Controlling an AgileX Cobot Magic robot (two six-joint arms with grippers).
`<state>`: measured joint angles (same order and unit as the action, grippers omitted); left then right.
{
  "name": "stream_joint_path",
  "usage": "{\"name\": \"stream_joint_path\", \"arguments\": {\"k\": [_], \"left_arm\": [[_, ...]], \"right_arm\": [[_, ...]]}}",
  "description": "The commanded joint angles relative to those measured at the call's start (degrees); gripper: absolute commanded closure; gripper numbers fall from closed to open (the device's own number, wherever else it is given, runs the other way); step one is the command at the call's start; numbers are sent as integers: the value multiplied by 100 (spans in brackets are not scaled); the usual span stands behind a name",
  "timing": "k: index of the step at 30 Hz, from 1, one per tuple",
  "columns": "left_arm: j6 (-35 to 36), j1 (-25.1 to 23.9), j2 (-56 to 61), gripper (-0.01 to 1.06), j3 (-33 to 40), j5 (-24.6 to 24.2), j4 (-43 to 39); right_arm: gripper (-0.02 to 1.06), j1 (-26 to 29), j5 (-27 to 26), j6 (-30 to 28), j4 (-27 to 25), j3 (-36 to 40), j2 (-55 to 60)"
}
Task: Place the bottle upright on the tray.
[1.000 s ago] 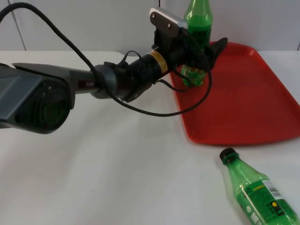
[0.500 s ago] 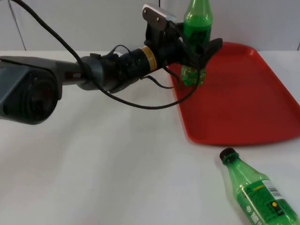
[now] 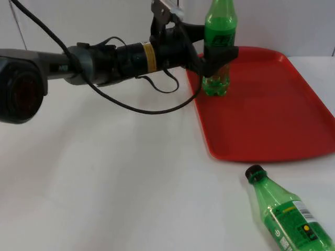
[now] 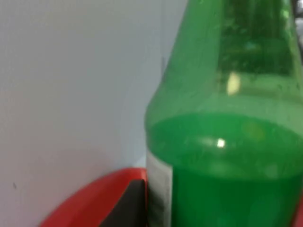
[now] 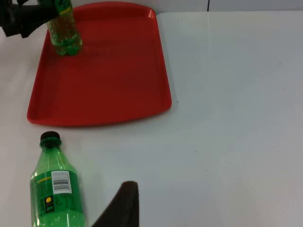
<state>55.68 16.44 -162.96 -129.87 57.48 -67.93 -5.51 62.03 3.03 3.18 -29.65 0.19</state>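
Observation:
A green bottle stands upright on the back left part of the red tray. My left gripper is open around the bottle's middle, one black finger crossing its front. In the left wrist view the bottle looms very close beside a black fingertip, over the tray's rim. A second green bottle with a black cap lies on its side on the table in front of the tray. The right wrist view looks over that lying bottle, the tray and the upright bottle; the right gripper waits above the table.
White table top spreads out to the left of the tray and in front of it. The grey partition wall rises just behind the tray and the left arm.
The left arm has drawn back to the left, its fingers sliding back along the upright bottle. That bottle has stayed put on the tray. The lying bottle has not moved.

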Motion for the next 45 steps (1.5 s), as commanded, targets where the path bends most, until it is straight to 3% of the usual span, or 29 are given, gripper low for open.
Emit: {"name": "stream_joint_path", "arguments": {"k": [1, 8, 14, 19, 22, 40, 45], "left_arm": [[368, -185, 107, 0, 2, 284, -488], [741, -421, 281, 0, 2, 272, -1220], [1512, -685, 606, 0, 2, 289, -2164], [2457, -976, 1050, 0, 2, 865, -3198], [2698, -1063, 1237, 0, 2, 1249, -3202], [4059, -1380, 2775, 0, 2, 1249, -3202], [4482, -1380, 2843, 0, -9, 1249, -2070]], "right_arm": [[0, 33, -24, -31, -6, 13, -19], [0, 33, -24, -31, -6, 13, -19], [0, 33, -24, -31, -6, 13, -19], [0, 33, -24, -31, -6, 13, -19], [0, 33, -24, -31, -6, 13, -19], [0, 33, -24, -31, -6, 13, -19], [0, 33, -24, -31, -6, 13, -19]]}}
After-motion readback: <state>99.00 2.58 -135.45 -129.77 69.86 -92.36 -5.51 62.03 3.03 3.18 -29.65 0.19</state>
